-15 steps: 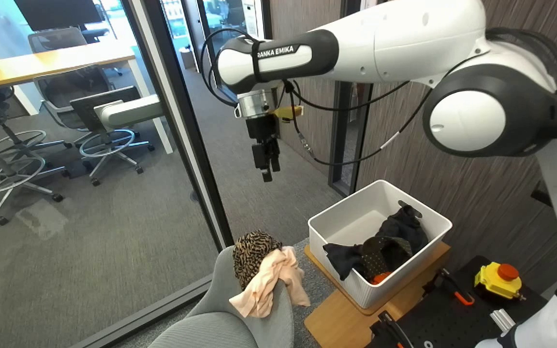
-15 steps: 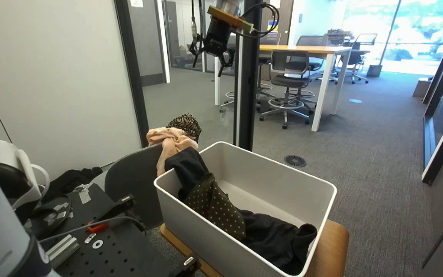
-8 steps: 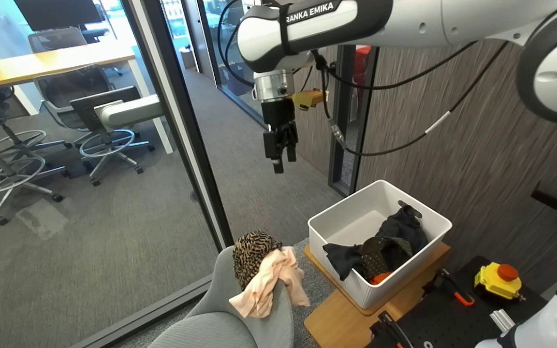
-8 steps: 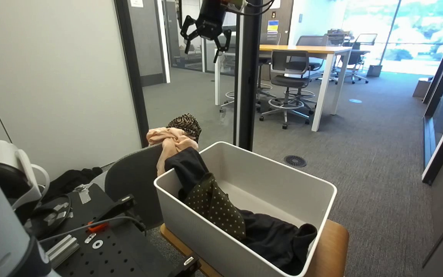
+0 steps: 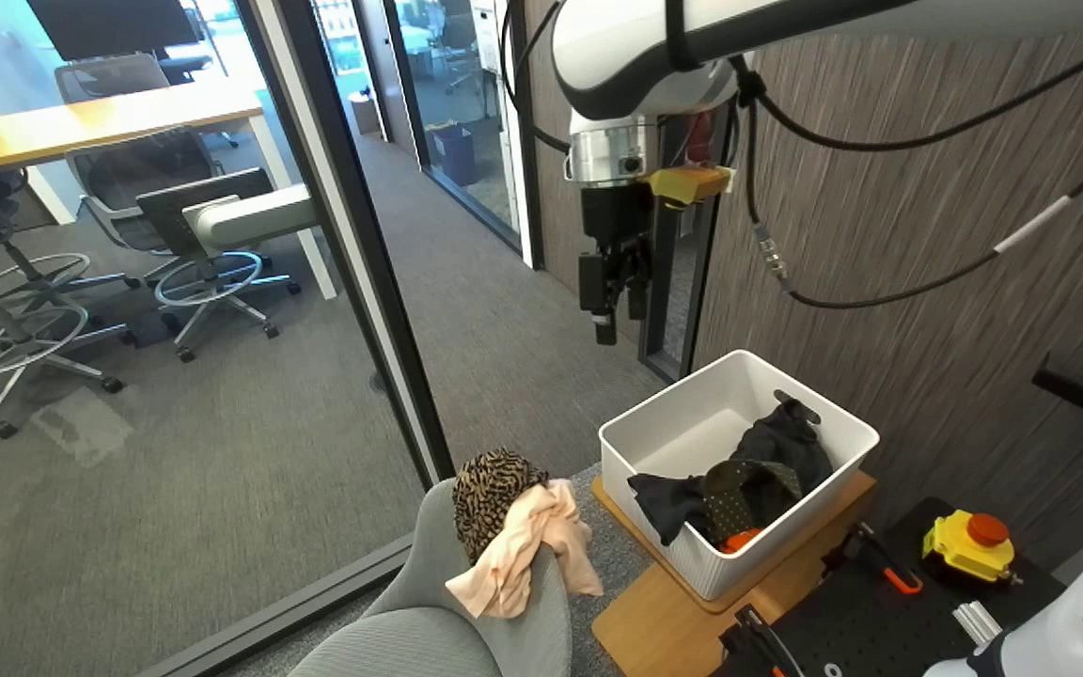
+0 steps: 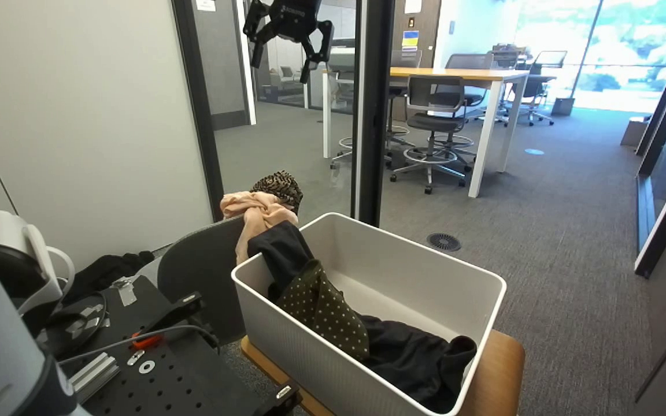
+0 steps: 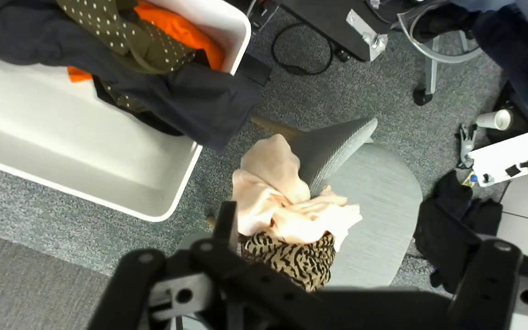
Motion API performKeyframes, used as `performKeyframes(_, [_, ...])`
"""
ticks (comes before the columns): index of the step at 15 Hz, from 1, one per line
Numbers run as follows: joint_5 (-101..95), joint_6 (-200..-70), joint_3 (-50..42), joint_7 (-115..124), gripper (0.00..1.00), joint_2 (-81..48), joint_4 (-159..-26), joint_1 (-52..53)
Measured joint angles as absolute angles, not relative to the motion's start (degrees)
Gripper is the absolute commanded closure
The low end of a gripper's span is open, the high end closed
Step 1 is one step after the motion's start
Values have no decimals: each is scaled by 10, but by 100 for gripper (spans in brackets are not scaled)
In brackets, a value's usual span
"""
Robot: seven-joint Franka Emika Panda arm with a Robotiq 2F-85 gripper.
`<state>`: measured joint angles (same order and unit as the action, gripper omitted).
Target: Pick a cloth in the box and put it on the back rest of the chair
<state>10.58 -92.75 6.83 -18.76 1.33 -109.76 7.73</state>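
High over a white plastic box with ribbed sides (image 6: pixel 310 358) and a grey upholstered chair (image 5: pixel 419 649), black two-fingered hand (image 6: pixel 281 68) hangs pointing down, its fingers (image 6: pixel 257 56) spread wide apart. Cloths (image 5: pixel 781 447) lie in the box, loosely heaped along one long side. Bunched on top: olive-brown cloth with pale dots (image 6: pixel 330 320). Orange cloth (image 7: pixel 181 32) partly shows beneath it in the wrist view. Dark, near-black cloth (image 6: pixel 284 248) hangs one end over the rim, at the end facing the chair; more dark fabric (image 6: pixel 414 352) lies farther along the box. Cannot tell whether these are one piece. On the chair's back rest (image 5: pixel 433 541): crumpled peach cloth (image 5: pixel 518 555), draped over the top edge, touching a black-and-tan animal-print cloth (image 5: pixel 494 494) beside it. Strip of speckled grey carpet (image 7: pixel 206 183) between box and chair. Box sits on a small brown wooden stand (image 5: pixel 650 630). Near it, black perforated board (image 5: pixel 866 621) and a yellow unit topped by a round red button (image 5: pixel 969 550).
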Motion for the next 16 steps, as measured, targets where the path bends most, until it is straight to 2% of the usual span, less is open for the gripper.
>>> performKeyframes(10, [74,-987,44,-119,0,318,-1411,62])
performKeyframes(16, [51,-1049,6,-106,0,426,-1506,33])
